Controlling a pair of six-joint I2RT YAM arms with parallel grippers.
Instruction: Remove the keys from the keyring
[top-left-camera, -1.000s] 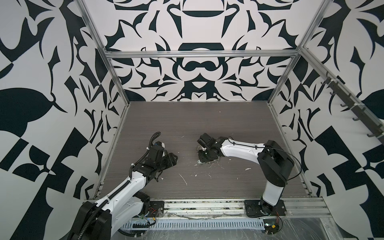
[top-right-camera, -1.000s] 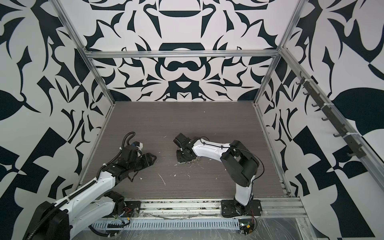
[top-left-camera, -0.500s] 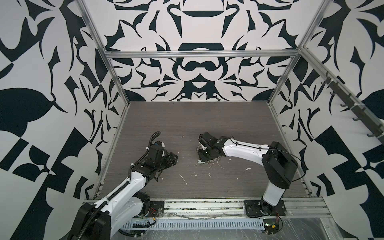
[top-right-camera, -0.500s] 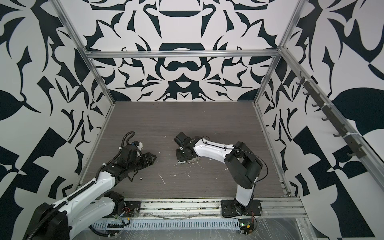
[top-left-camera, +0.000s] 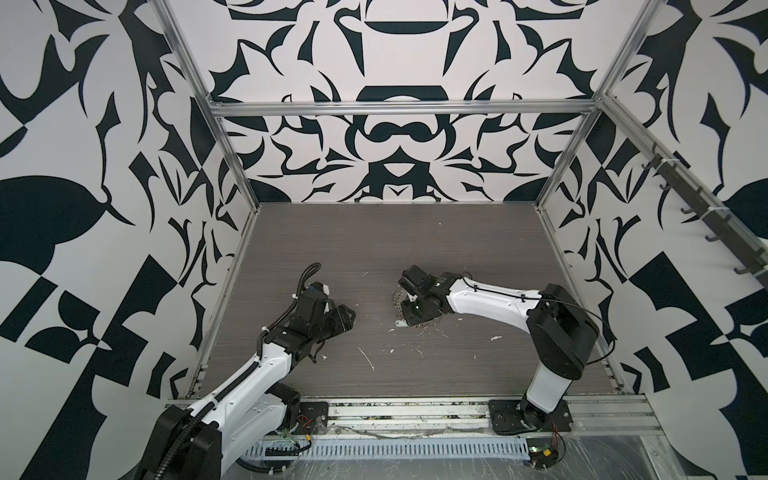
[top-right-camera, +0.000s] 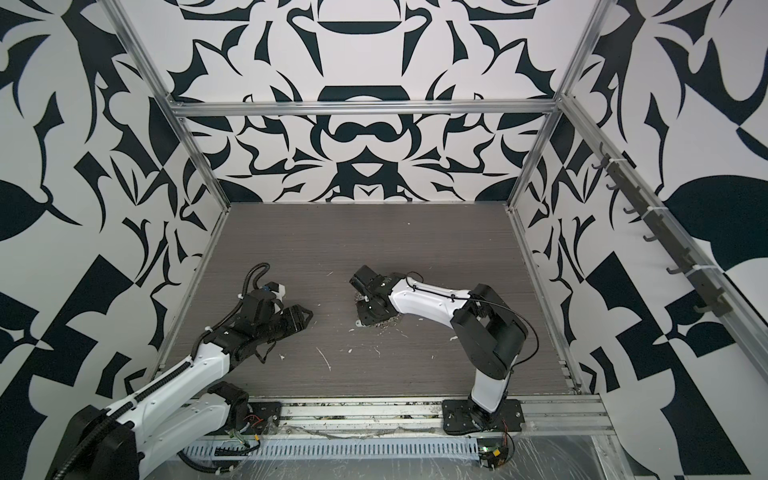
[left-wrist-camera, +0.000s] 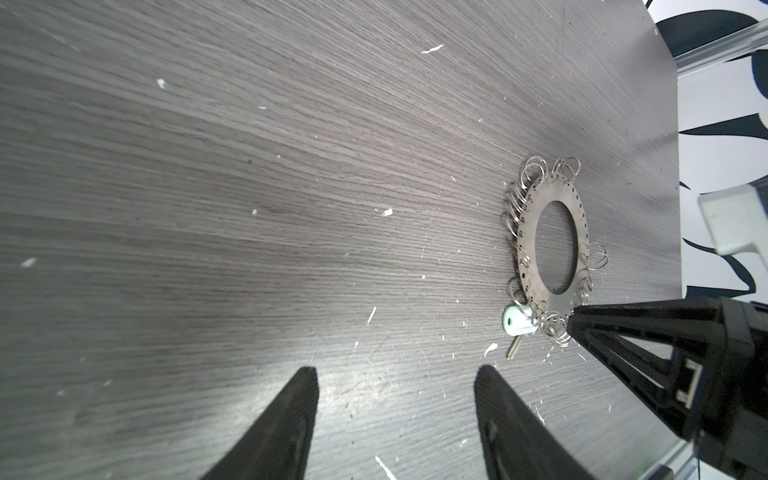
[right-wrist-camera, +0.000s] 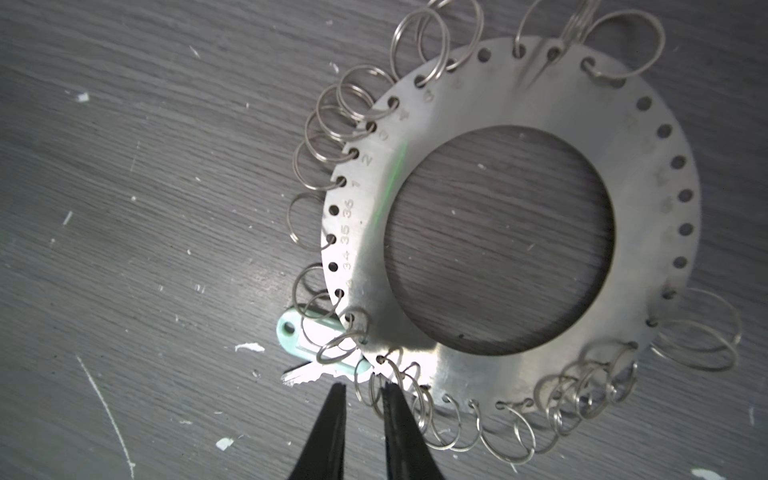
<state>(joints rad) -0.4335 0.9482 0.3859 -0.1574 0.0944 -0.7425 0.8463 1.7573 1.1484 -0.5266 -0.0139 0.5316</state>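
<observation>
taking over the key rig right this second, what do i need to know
Left gripper: open, empty, over bare table, short of the keyring.
Right gripper: jaws narrowly apart, astride a split ring at the keyring's rim, beside the tag; no clamp shows.
Things: keyring flat on the table. The key and tag lie at its rim, the tag under small split rings, apparently hooked on.
Done: nothing removed yet.
Left: free the key and tag from the keyring.
</observation>
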